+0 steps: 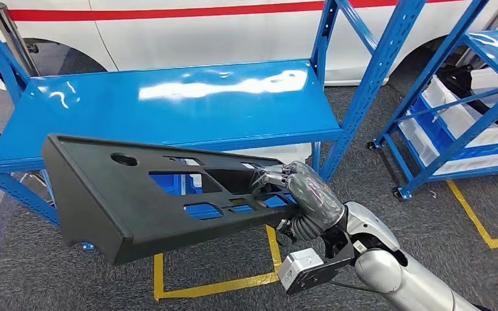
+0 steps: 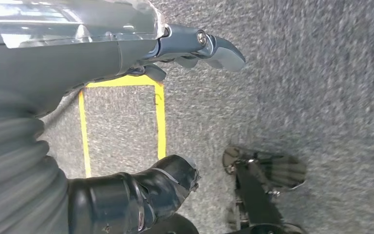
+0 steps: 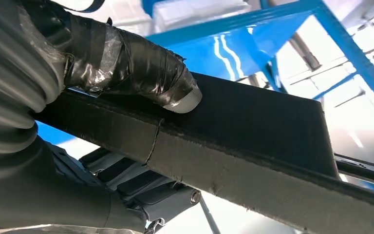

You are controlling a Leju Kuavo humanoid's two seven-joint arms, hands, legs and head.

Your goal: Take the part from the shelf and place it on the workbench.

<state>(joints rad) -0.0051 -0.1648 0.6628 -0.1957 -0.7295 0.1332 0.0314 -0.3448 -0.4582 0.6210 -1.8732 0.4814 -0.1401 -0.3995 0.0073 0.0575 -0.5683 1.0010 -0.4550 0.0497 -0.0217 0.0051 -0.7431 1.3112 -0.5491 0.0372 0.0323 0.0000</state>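
Head view: the right hand grips one end of the part, a long matte black panel with cut-out openings, held in the air in front of the glossy blue shelf, above grey carpet marked with yellow tape.

Left wrist view: the left hand hangs over the carpet, its fingers apart and holding nothing.

Right wrist view: the taped thumb presses one face of the part's rough, fibrous edge; the fingers close on the opposite face.
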